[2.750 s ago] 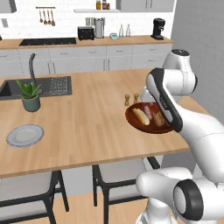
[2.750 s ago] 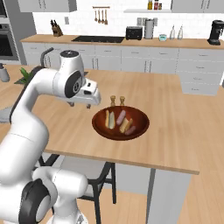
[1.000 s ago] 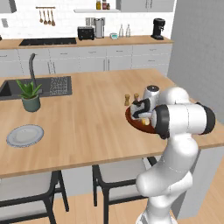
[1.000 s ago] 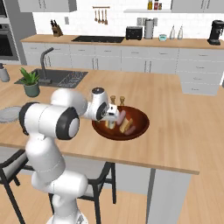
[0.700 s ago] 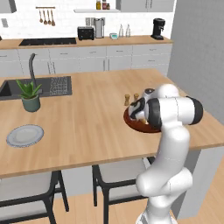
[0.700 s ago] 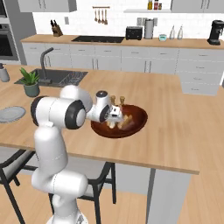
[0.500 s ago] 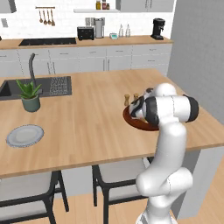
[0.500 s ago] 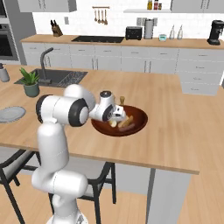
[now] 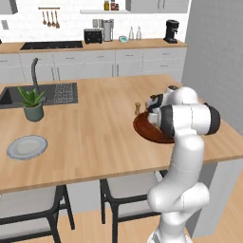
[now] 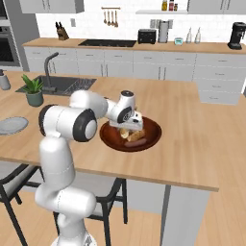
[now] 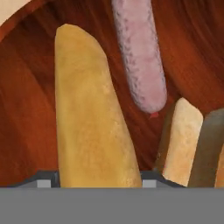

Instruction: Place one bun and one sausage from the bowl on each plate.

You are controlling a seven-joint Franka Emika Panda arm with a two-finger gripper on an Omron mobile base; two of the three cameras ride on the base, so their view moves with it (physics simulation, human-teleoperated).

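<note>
The dark red-brown bowl (image 9: 142,130) (image 10: 153,138) sits near the island's right end. My gripper (image 10: 128,128) (image 11: 99,182) is down inside it. In the hand view a golden-tan bun (image 11: 87,113) lies lengthwise between my fingertips (image 11: 46,180), which press against both of its sides. A pinkish sausage (image 11: 140,52) lies beyond it on the bowl floor (image 11: 26,109), and a second bun (image 11: 183,140) stands to its right. One pale grey plate (image 9: 27,146) (image 10: 9,125) rests far left on the island.
Two small shakers (image 9: 138,108) stand just behind the bowl. A potted plant (image 9: 33,107) (image 10: 34,93) and a sink with a tap (image 9: 35,73) are at the left. Stools stand under the island's near edge.
The arm has folded down and lowered the hand into the bowl. The fingers have narrowed around the bun.
</note>
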